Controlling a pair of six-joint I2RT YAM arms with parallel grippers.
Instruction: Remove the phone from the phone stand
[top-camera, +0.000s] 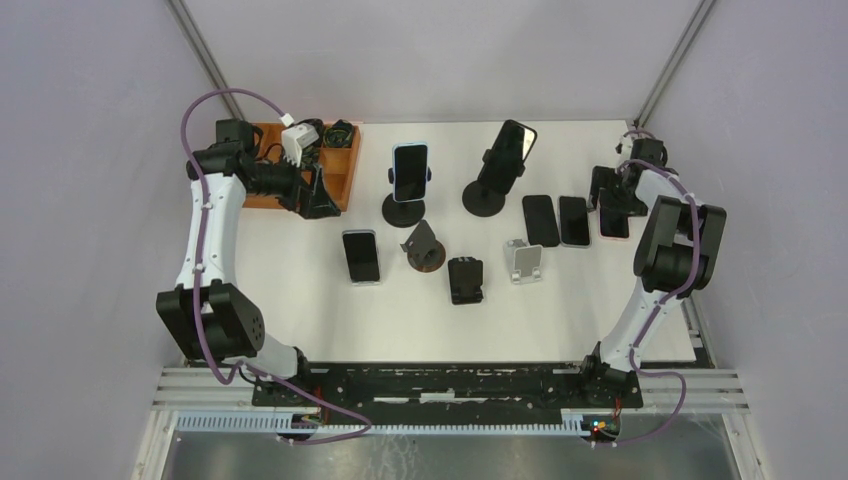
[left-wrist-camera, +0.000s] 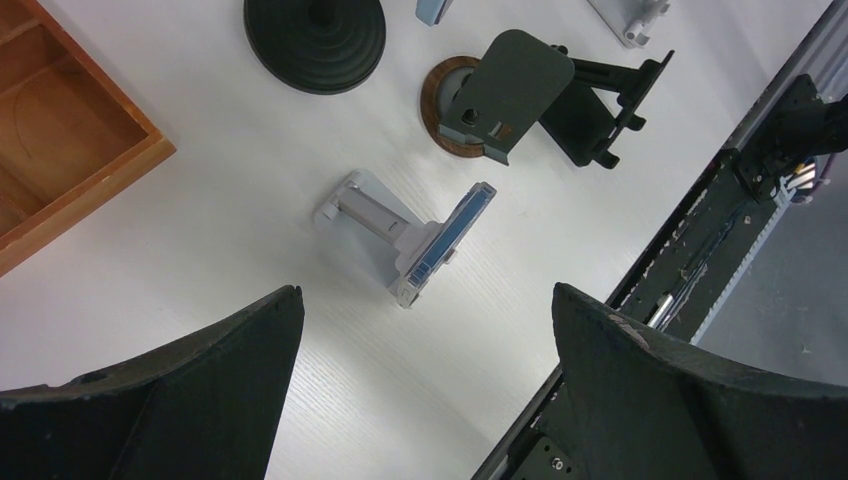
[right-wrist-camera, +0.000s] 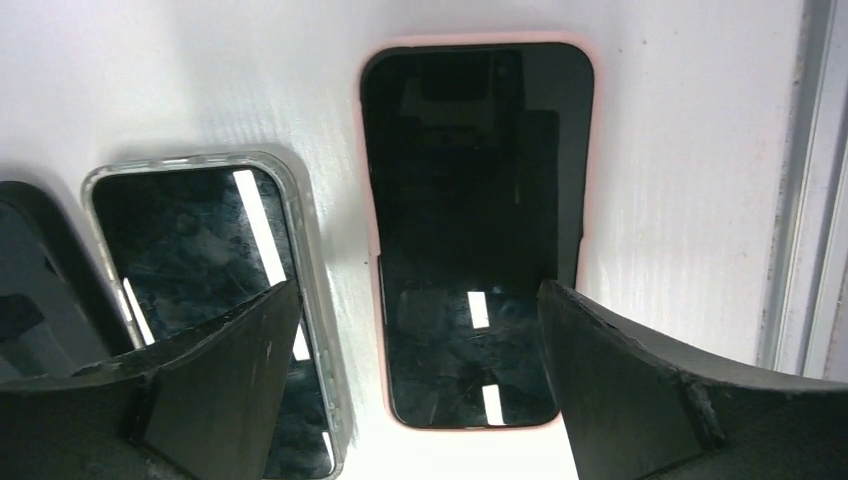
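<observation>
Three phones sit on stands. A blue-cased phone (top-camera: 409, 170) is clamped on a black round-base stand (top-camera: 404, 211). A black phone (top-camera: 512, 145) is on a second black stand (top-camera: 483, 197). A third phone (top-camera: 361, 256) leans on a low white stand, seen edge-on in the left wrist view (left-wrist-camera: 445, 240). My left gripper (top-camera: 318, 200) is open and empty beside the wooden tray; in its wrist view (left-wrist-camera: 428, 290) it hangs above that third phone. My right gripper (top-camera: 610, 205) is open and empty over a flat pink-cased phone (right-wrist-camera: 475, 220).
An orange wooden tray (top-camera: 345, 170) with cables stands back left. Empty stands sit mid-table: a black one on a brown base (top-camera: 424, 246), a black one (top-camera: 465, 280) and a white one (top-camera: 523, 260). Two more phones (top-camera: 540, 220) (top-camera: 574, 220) lie flat.
</observation>
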